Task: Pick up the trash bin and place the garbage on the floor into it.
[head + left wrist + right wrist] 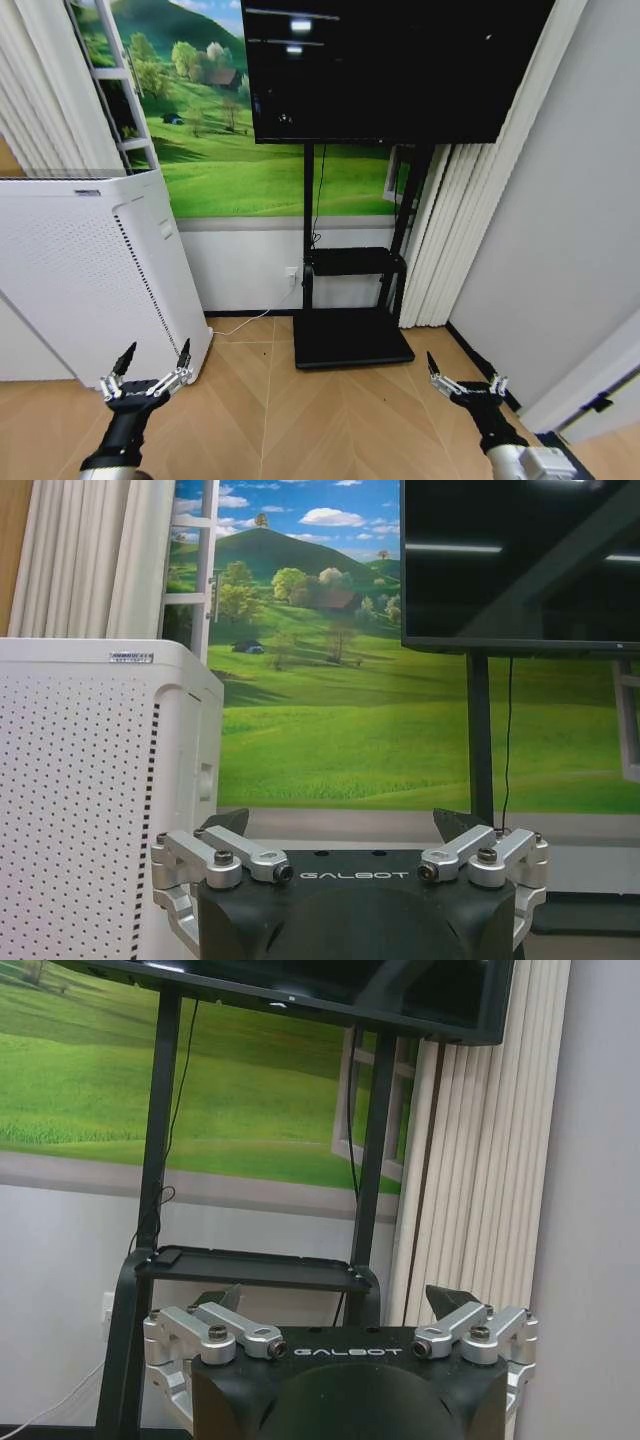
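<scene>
The trash bin and the garbage are out of view. The floor (330, 410), tan chevron parquet, spreads out ahead of me with nothing lying on the visible part. My left gripper (156, 352) is held well above it, near the corner of a white appliance, open and empty. In the left wrist view the left gripper (343, 825) faces the wall with its fingers spread. My right gripper (465, 372) is held up on the other side, open and empty too. The right wrist view has the right gripper (335, 1300) spread wide in front of a TV stand.
A tall white perforated appliance (80, 280) stands close on the left. Straight ahead, a black TV (390, 60) sits on a stand (350, 262) with a flat base (350, 345). A white cable (235, 325) runs along the wall. Curtains (450, 230) and a grey wall (560, 230) close the right.
</scene>
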